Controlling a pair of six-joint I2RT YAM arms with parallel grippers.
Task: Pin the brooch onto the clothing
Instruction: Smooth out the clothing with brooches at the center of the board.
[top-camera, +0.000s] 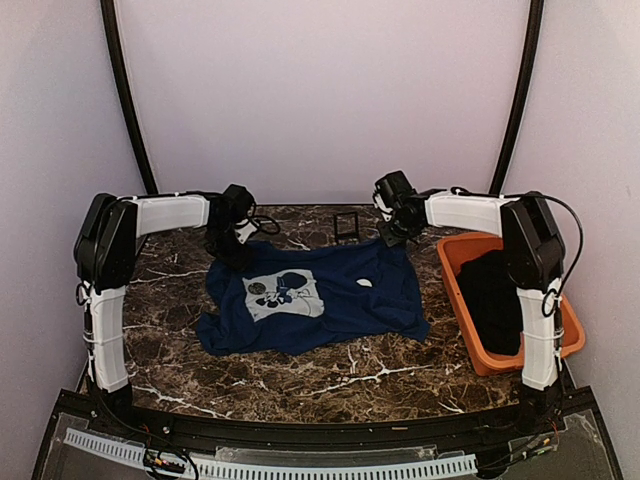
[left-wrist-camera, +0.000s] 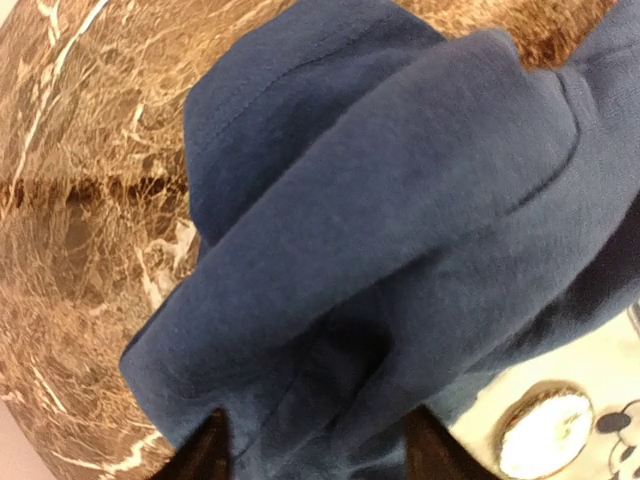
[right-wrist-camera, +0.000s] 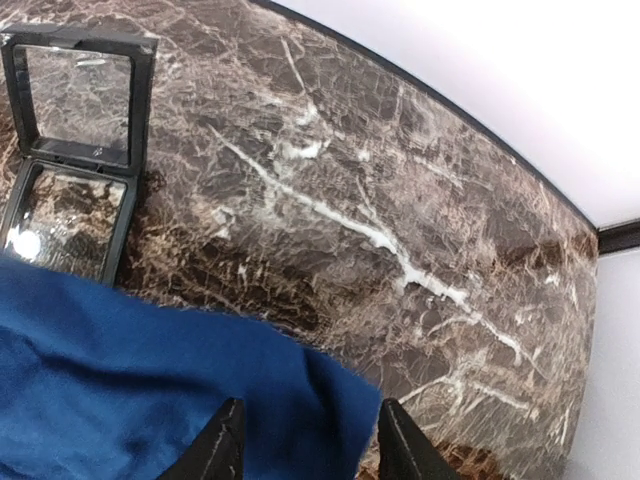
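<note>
The navy T-shirt (top-camera: 330, 300) lies spread on the marble table, its grey-white print (top-camera: 285, 296) facing up. The small round brooch (top-camera: 259, 289) rests on the print; in the left wrist view it is a gold-rimmed disc (left-wrist-camera: 547, 432) at the lower right. My left gripper (top-camera: 232, 252) is low over the shirt's far left corner, open, its fingers (left-wrist-camera: 205, 452) astride a bunched fold of cloth (left-wrist-camera: 380, 230). My right gripper (top-camera: 392, 238) is at the shirt's far right corner, open, with the blue corner (right-wrist-camera: 250, 400) between its fingers (right-wrist-camera: 225, 442).
A small black hinged case (top-camera: 346, 225) stands open at the back, just beyond the shirt; it also shows in the right wrist view (right-wrist-camera: 70, 150). An orange bin (top-camera: 455, 285) with a black garment (top-camera: 492, 295) stands at the right. A small white spot (top-camera: 365, 283) lies on the shirt.
</note>
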